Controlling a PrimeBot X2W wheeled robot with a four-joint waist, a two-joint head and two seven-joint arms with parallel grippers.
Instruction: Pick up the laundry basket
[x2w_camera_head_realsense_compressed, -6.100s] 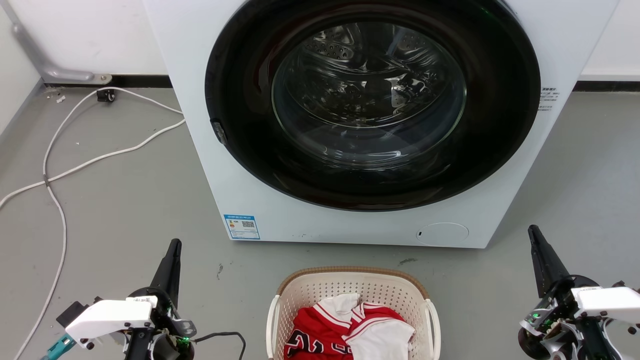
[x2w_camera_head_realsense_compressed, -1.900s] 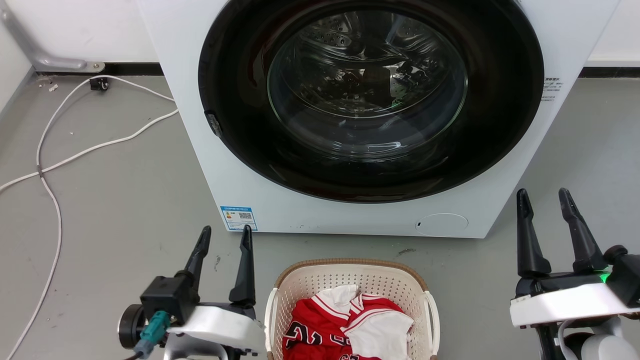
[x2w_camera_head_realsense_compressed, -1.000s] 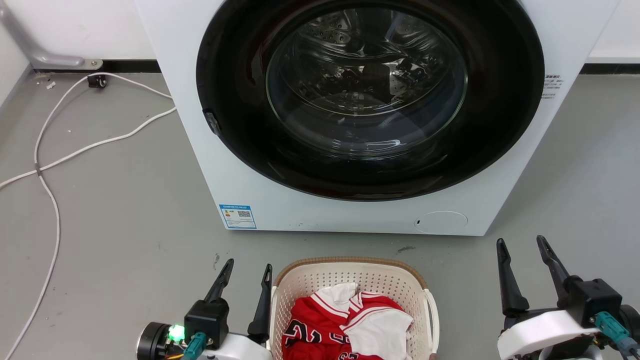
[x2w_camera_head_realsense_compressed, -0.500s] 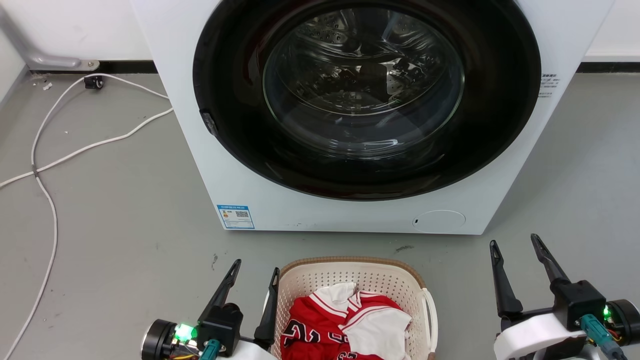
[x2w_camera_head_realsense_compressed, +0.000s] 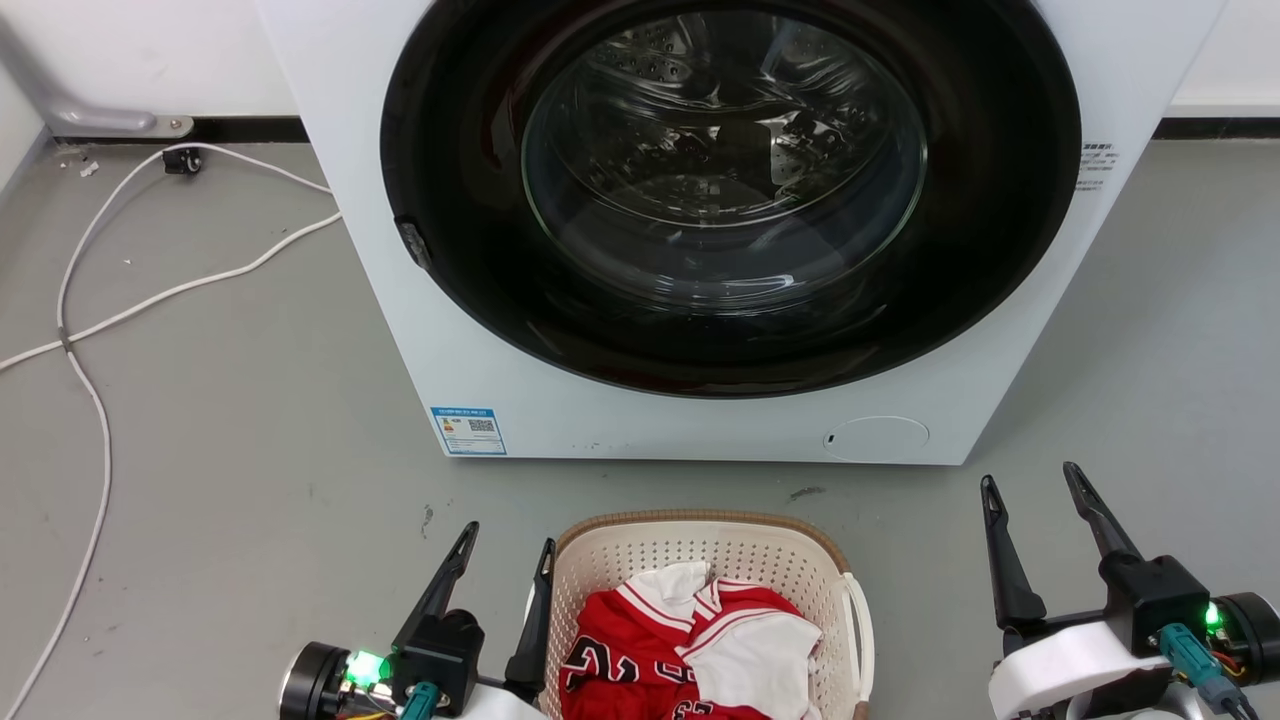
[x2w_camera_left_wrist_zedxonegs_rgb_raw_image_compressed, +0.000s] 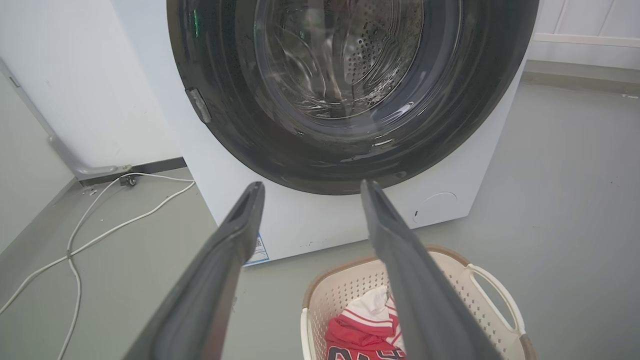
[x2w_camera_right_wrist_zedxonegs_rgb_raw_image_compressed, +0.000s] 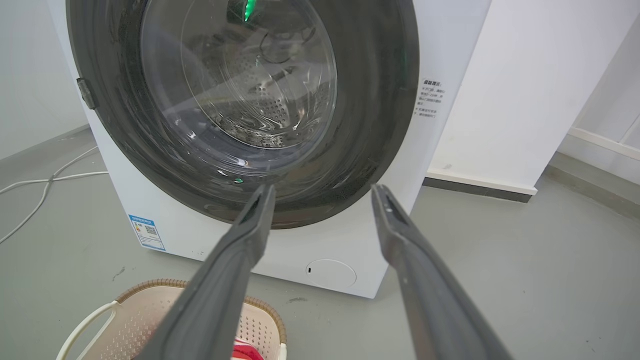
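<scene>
The laundry basket (x2w_camera_head_realsense_compressed: 700, 560), cream-white with a brown rim, sits on the grey floor at the bottom centre, holding red and white clothes (x2w_camera_head_realsense_compressed: 690, 650). It appears again in the left wrist view as the basket (x2w_camera_left_wrist_zedxonegs_rgb_raw_image_compressed: 465, 285) and in the right wrist view as the basket (x2w_camera_right_wrist_zedxonegs_rgb_raw_image_compressed: 135, 320). My left gripper (x2w_camera_head_realsense_compressed: 505, 545) stands open right beside the basket's left side, its right finger in the air above the left edge. My right gripper (x2w_camera_head_realsense_compressed: 1030, 480) is open, well to the right of the basket's white right handle (x2w_camera_head_realsense_compressed: 860, 620), apart from it. Nothing is held.
A white washer (x2w_camera_head_realsense_compressed: 700, 230) with a big dark round door stands just behind the basket. White cables (x2w_camera_head_realsense_compressed: 90, 330) trail over the floor at the left. Bare grey floor lies on both sides of the basket.
Both grippers turned from edge-on to fingers apart. The left one moved nearer the basket's left side; the right one stays apart at the right. The camera tilted slightly.
</scene>
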